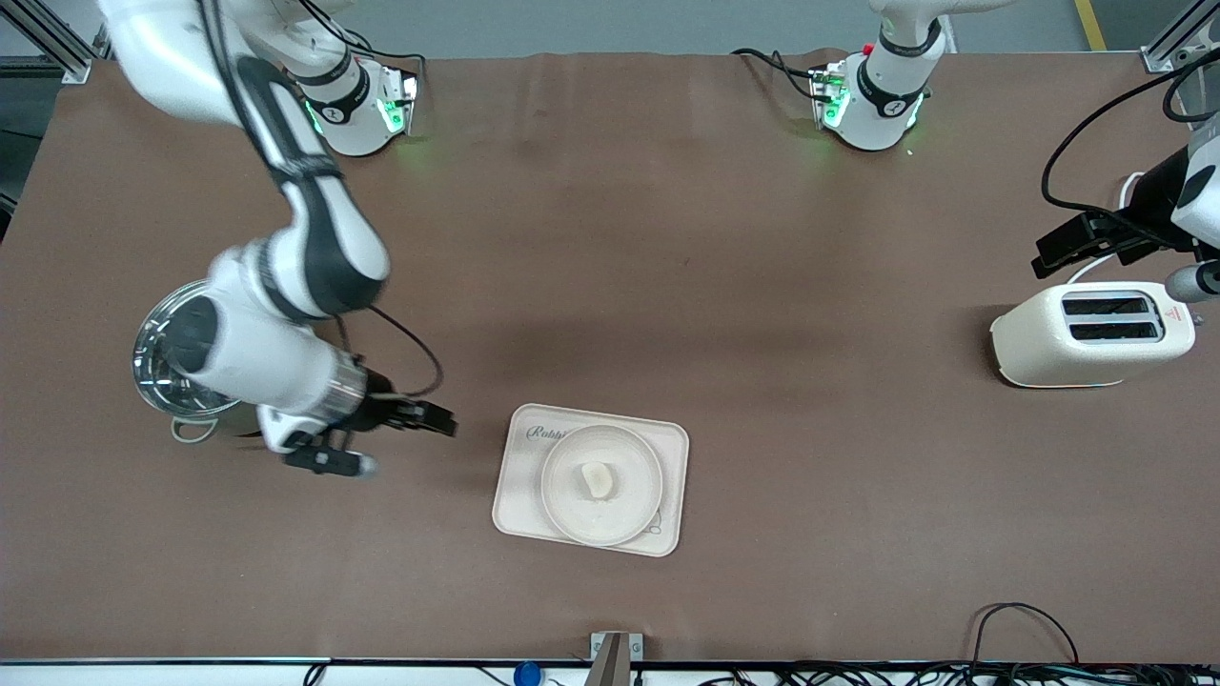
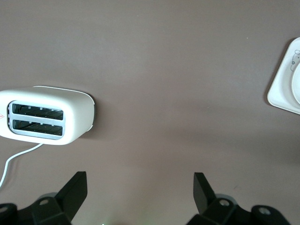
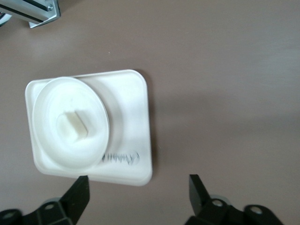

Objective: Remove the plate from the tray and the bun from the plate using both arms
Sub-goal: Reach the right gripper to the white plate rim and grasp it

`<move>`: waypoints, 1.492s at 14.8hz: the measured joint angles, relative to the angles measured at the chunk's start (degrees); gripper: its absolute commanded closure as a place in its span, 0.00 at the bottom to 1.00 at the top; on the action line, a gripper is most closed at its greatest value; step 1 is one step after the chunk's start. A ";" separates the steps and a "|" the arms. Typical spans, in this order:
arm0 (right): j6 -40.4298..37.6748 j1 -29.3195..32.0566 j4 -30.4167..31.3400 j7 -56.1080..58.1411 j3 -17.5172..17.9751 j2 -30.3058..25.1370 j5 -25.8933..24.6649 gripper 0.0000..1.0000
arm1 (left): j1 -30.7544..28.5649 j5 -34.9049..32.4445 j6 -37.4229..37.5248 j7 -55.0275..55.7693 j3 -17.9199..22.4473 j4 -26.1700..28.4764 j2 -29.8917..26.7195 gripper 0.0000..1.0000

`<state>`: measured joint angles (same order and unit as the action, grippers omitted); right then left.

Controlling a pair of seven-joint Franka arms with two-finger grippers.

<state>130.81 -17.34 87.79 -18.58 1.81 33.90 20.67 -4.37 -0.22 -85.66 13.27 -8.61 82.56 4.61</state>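
Observation:
The round cream-white plate (image 1: 564,505) sits on the rectangular cream tray (image 1: 519,448) near the table's middle. The small pale bun (image 1: 599,478) lies on the plate's middle. In the right wrist view the plate (image 3: 51,140), the bun (image 3: 72,125) and the tray (image 3: 133,108) all show. My right gripper (image 1: 419,427) is open and empty, well above the table beside the tray, toward the right arm's end; in its wrist view the gripper (image 3: 138,180) stands wide open. My left gripper (image 1: 1063,250) is open and empty over the table by the toaster; its wrist view shows the gripper (image 2: 140,180) wide open.
A steel pot (image 1: 162,367) stands at the right arm's end, partly hidden under that arm. A cream toaster (image 1: 1091,333) with a white cord stands at the left arm's end; it also shows in the left wrist view (image 2: 47,115), as does a tray corner (image 2: 281,89).

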 measured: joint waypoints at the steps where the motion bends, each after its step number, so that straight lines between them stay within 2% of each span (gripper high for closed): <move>1: 2.83 -0.93 -0.88 -0.63 -0.01 2.43 1.10 0.39 | -0.58 0.00 -0.07 0.00 0.01 0.00 0.07 0.00; 3: 9.21 -2.74 -2.03 -1.70 0.00 6.13 5.98 0.41 | -1.42 0.00 -0.45 -0.09 0.02 0.00 0.20 0.00; 5: 15.51 -5.07 -2.60 -2.29 0.01 9.48 8.52 0.43 | -1.56 0.01 -1.46 -0.09 0.02 0.00 0.50 0.00; 11: 22.07 -9.27 -6.34 -4.76 0.00 16.55 9.26 0.54 | -1.26 0.76 -3.08 -0.09 -0.36 -0.01 1.97 0.00; 14: 24.51 -10.14 -6.72 -4.98 0.00 18.52 9.32 0.68 | -1.37 0.85 -3.08 -0.09 -0.47 -0.23 1.96 0.00; 18: 24.94 -10.21 -7.30 -5.21 -0.01 19.16 9.37 0.96 | -1.66 0.88 -3.07 -0.09 -0.12 -0.31 1.96 0.00; 22: 26.02 -10.19 -7.30 -5.53 -0.15 19.29 9.98 0.99 | -1.56 1.01 -2.98 -0.11 -0.23 -0.23 1.96 0.00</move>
<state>156.82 -27.54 80.48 -24.10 1.66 53.19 30.65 -5.94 0.79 -88.64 13.16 -8.84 82.33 6.57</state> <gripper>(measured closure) 0.960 0.000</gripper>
